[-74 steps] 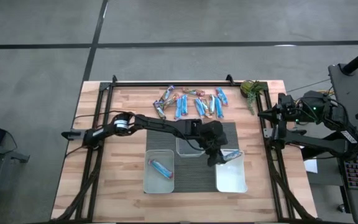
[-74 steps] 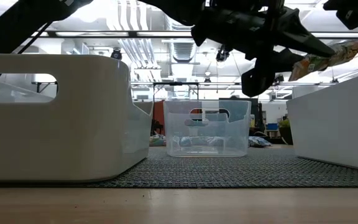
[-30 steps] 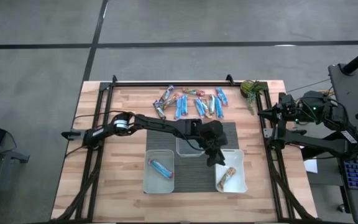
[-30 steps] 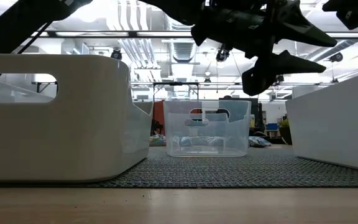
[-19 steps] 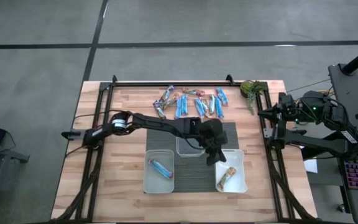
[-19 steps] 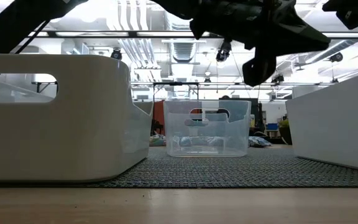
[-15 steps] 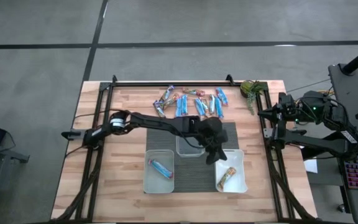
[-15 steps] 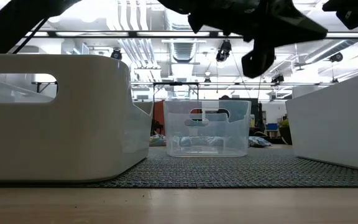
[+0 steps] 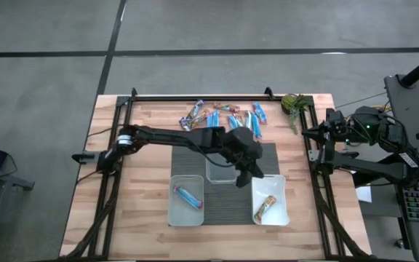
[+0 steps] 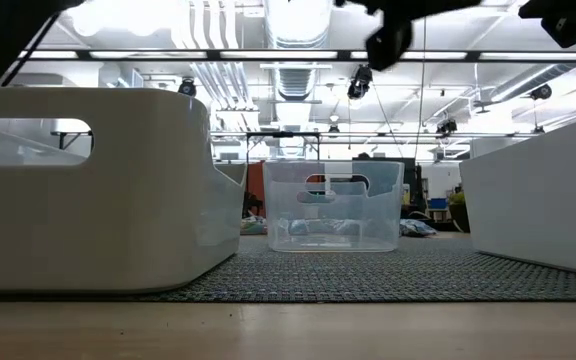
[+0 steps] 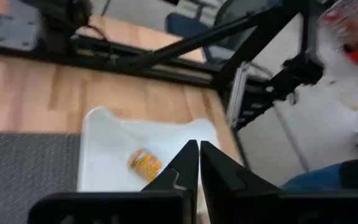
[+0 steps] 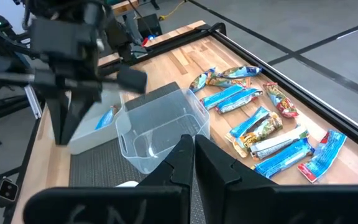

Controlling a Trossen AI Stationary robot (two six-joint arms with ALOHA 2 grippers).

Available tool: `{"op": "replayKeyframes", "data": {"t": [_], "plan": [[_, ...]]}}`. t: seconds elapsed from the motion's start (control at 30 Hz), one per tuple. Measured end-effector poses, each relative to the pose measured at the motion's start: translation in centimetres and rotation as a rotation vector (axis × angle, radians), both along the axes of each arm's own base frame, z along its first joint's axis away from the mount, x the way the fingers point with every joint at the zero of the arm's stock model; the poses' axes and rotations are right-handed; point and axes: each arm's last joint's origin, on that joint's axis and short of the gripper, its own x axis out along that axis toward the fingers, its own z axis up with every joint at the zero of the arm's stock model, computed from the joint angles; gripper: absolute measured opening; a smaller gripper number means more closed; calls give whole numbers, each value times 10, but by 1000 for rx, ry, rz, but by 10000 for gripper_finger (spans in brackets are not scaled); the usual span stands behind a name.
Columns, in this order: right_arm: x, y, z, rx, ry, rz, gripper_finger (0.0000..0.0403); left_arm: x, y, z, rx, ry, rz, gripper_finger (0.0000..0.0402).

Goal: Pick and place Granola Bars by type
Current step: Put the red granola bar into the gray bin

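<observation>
1. Granola Bars (image 9: 224,118) lie heaped at table's twelve o'clock from above; my left gripper (image 9: 241,180) hangs empty between tubs; one orange bar (image 9: 265,207) sorted into the right tub (image 9: 283,211).
2. Left wrist: fingers (image 11: 182,163) pressed together.
3. Right wrist: right gripper (image 12: 188,149) pressed together, parked aside.

Three tubs sit on a mat (image 9: 228,200): the left tub (image 9: 186,199) at 7 o'clock holds one bar (image 9: 188,195), the right tub (image 9: 270,199) at 5 holds another (image 9: 266,206), the middle tub (image 9: 222,172) at 12. Loose Granola Bars (image 9: 224,118) lie behind the mat.
</observation>
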Motion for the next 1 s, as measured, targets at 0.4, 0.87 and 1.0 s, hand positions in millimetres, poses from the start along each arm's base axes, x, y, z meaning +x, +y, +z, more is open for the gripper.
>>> {"op": "replayKeyframes", "data": {"t": [0.4, 0.87, 1.0], "plan": [[0, 0, 0, -1, -1, 0, 8, -76, 7, 55, 149, -89, 133, 0], [0, 0, 1, -4, -8, 0, 8, -197, 17, 40, 76, -290, 393, 0], [0, 0, 1, -5, -10, 0, 8, -229, 19, 38, 96, -321, 467, 0]]}}
